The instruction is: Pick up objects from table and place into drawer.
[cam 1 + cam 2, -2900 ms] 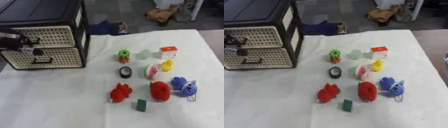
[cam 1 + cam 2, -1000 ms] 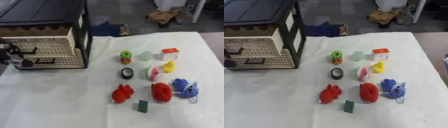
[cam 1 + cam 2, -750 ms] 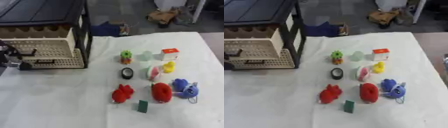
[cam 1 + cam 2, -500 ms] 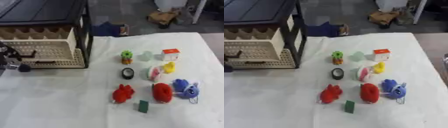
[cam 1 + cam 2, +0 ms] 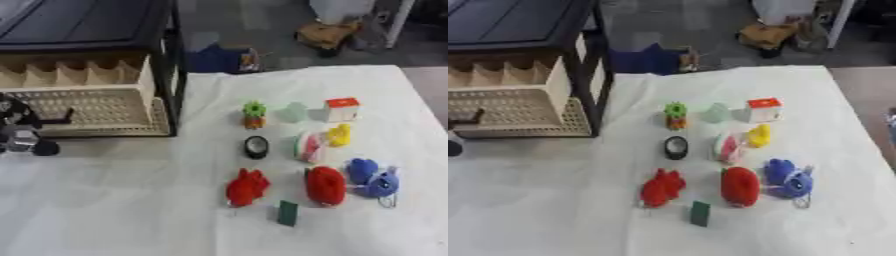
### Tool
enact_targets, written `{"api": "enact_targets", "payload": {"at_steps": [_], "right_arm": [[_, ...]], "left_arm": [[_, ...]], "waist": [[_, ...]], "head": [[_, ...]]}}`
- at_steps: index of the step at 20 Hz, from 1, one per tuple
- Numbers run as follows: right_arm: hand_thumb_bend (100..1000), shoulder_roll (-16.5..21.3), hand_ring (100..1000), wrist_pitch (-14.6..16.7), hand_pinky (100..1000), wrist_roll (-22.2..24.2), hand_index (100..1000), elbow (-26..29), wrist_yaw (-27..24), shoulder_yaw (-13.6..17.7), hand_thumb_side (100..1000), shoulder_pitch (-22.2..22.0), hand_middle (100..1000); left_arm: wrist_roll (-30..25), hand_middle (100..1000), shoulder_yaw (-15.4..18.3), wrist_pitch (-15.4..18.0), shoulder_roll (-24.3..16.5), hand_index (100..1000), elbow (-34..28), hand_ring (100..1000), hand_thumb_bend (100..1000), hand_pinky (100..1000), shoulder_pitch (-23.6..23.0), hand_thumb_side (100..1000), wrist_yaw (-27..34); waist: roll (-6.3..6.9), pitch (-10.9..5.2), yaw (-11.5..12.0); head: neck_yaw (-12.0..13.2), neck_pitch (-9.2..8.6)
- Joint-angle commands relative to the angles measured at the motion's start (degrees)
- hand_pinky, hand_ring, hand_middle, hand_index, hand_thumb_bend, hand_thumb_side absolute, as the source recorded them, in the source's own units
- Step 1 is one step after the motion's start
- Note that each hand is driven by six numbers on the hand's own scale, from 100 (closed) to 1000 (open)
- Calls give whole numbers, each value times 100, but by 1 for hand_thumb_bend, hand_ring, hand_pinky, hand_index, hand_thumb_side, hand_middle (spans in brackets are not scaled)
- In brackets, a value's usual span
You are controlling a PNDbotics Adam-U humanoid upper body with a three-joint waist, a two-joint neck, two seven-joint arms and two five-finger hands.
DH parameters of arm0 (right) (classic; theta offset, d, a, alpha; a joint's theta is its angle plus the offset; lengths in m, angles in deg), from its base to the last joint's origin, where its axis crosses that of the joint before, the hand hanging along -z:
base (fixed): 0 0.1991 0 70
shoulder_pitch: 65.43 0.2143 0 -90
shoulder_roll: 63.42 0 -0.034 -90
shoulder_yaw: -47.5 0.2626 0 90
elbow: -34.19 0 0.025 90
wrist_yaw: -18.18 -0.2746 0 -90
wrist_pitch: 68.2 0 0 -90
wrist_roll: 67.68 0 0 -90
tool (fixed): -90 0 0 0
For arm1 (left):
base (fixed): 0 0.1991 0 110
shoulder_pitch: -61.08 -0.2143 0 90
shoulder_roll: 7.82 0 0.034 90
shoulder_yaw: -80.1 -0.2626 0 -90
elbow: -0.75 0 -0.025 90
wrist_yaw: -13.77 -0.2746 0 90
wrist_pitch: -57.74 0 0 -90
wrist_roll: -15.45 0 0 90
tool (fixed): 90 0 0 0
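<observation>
A black cabinet [image 5: 96,30] stands at the back left, with a beige mesh drawer [image 5: 87,107] pulled out of it toward me. My left hand [image 5: 21,137] is at the left edge, against the drawer front, its fingers curled at the dark drawer handle [image 5: 54,120]. Small toys lie on the white cloth: a green and orange toy [image 5: 254,114], a black ring [image 5: 255,147], a red toy [image 5: 247,186], a red oval [image 5: 325,185], a blue plush [image 5: 372,177], a yellow duck [image 5: 339,135] and a red-topped white box [image 5: 341,109]. My right hand shows in neither view.
A pale green piece [image 5: 293,112], a pink and green slice [image 5: 308,146] and a dark green block [image 5: 287,213] also lie among the toys. Bare cloth stretches between the drawer and the toys. Boxes sit on the floor beyond the table's far edge.
The drawer has slid out of the cabinet toward me, with my left hand moving along with it. The toys have not moved.
</observation>
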Motion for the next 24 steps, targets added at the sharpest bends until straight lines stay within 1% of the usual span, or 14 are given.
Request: {"api": "enact_targets", "payload": {"at_steps": [1,10,19,24], "right_arm": [[100,134,733,7,624,-24,859,78,3,62,1000,59,702],[100,125,734,14,625,-39,858,78,3,68,1000,68,702],[100,129,733,21,625,-57,858,78,14,73,1000,81,703],[100,122,733,18,625,-67,858,78,16,77,1000,83,703]], "left_arm": [[113,100,145,-85,-340,838,-233,100,728,100,-38,1000,105],[4,100,191,-137,-498,829,-419,100,737,100,-311,1000,104],[-23,100,256,-146,-624,827,-704,100,727,100,-525,1000,183],[-38,100,239,-156,-665,831,-912,100,719,100,-604,1000,258]], "waist": [[-1,-128,19],[-16,-129,22],[-21,-135,34],[-32,-137,37]], "head": [[17,-42],[29,-72],[27,-69],[27,-77]]}}
